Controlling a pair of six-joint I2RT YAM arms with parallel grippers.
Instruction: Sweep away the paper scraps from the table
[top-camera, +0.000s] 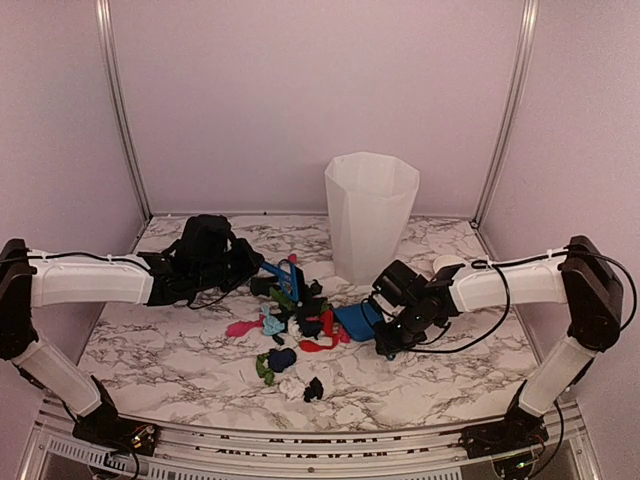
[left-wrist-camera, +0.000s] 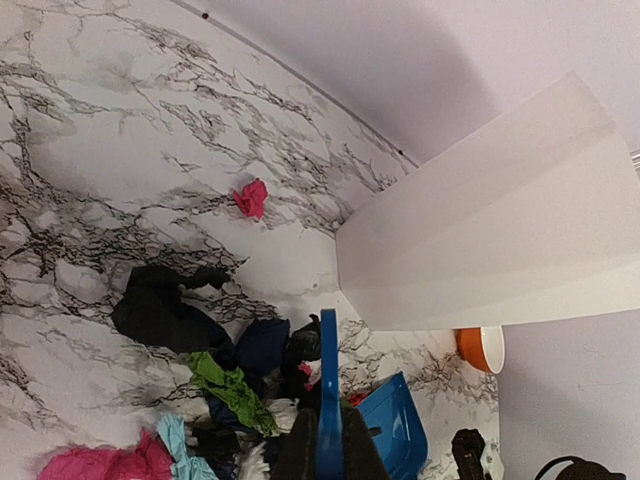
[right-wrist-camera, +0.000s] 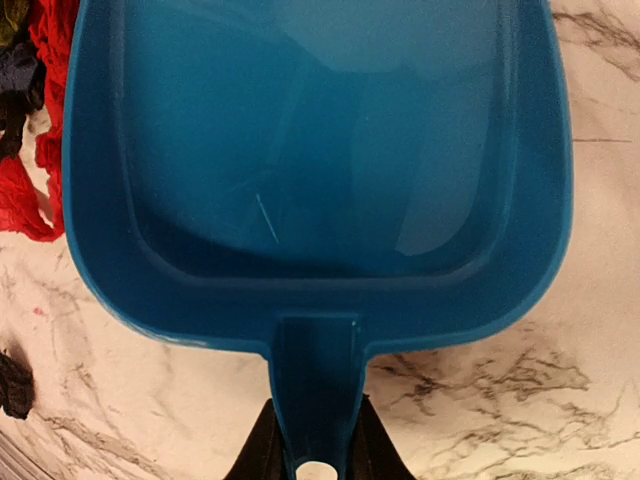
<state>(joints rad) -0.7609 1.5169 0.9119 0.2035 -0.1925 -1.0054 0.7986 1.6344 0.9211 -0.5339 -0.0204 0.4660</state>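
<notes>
The paper scraps (top-camera: 295, 325) lie heaped mid-table, black, red, pink, green and light blue, with a few strays nearer the front (top-camera: 314, 388). My left gripper (top-camera: 255, 272) is shut on the blue brush (top-camera: 287, 276), whose handle (left-wrist-camera: 328, 380) sticks out between the fingers (left-wrist-camera: 300, 455) over the pile (left-wrist-camera: 230, 385). A lone pink scrap (left-wrist-camera: 251, 198) lies apart toward the back. My right gripper (top-camera: 385, 322) is shut on the handle (right-wrist-camera: 315, 390) of the blue dustpan (right-wrist-camera: 320, 150), which rests on the table (right-wrist-camera: 500, 420), its empty mouth facing the red scraps (right-wrist-camera: 40, 150).
A tall white bin (top-camera: 370, 215) stands at the back of the table (top-camera: 160, 340), just behind the pile. An orange bowl (left-wrist-camera: 478, 348) sits beside it, near the right arm. Pinkish walls close in the back and both sides.
</notes>
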